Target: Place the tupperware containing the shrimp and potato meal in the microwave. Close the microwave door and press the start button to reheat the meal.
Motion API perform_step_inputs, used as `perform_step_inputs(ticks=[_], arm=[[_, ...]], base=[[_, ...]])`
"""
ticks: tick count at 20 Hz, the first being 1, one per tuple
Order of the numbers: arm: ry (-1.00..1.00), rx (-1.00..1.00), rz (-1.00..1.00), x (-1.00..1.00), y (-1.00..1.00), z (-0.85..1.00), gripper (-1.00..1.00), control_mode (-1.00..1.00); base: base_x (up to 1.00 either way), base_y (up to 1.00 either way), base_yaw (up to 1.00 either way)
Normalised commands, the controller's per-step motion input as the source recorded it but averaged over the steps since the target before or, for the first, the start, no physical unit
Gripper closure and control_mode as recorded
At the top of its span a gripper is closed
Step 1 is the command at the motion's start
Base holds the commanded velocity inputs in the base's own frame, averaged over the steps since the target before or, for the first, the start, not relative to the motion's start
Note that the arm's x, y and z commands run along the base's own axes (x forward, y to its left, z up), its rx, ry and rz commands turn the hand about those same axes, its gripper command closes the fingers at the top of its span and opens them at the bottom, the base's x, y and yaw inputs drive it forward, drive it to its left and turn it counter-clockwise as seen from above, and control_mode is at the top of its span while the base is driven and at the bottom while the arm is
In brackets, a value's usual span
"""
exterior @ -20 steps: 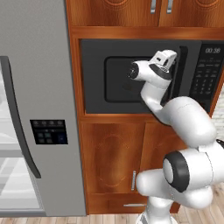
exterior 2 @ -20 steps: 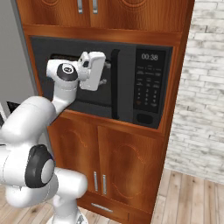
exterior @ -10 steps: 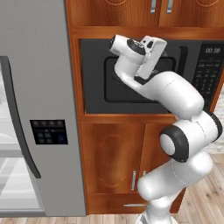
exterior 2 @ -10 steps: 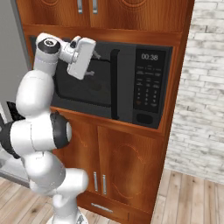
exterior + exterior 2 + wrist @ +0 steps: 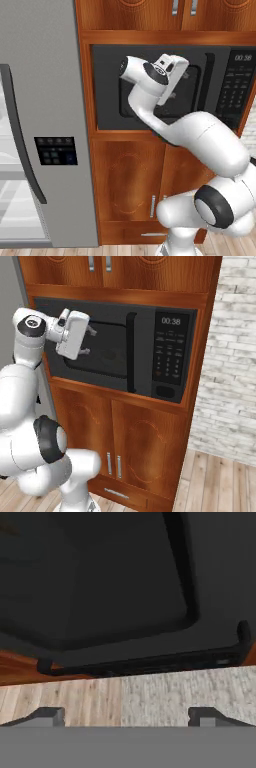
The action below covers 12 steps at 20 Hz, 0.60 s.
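The tall grey fridge [image 5: 45, 125] takes up the left half of the left base view, with one curved dark handle and one dark control panel on its door; in the right base view just a thin grey strip of it shows at the upper left edge. Beside it stands the wooden cabinet wall [image 5: 150, 441], with two lower doors and two upper ones, each pair with slim metal pulls. One microwave [image 5: 120, 351] is built into that wall at chest height, and the microwave door [image 5: 150, 90] is shut flat against it, its dark window facing out. The right base view adds what the left lacks — a pale brick wall [image 5: 230, 356] to the right and the full keypad panel [image 5: 167, 356] with a clock reading 00:38. One vertical bar handle [image 5: 131, 351] runs down the door's right edge, next to the keypad. The white arm reaches up in front of the door window, its hand near the glass. The gripper [image 5: 88, 341] points sideways across the door toward the bar handle, and in the hand view its two dark tips [image 5: 50, 716] sit far apart at the bottom corners — spread wide, holding nothing. That rolled view looks onto the door window and the bar handle. The tupperware and its meal cannot be made out through the dark glass.
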Motion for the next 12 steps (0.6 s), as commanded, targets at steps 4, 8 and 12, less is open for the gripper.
perform_step_inputs(ticks=[4, 8, 12], arm=[[-0.36, 0.04, 0.23, -1.00, -0.03, -0.24, -1.00, -1.00], [-0.33, 0.20, 0.27, -1.00, 0.00, 0.26, -1.00, -1.00], [-0.28, 0.34, 0.33, -1.00, -0.24, 0.16, -1.00, -1.00]], base=[[0.00, 0.00, 0.00], [0.00, 0.00, 0.00], [0.00, 0.00, 0.00]])
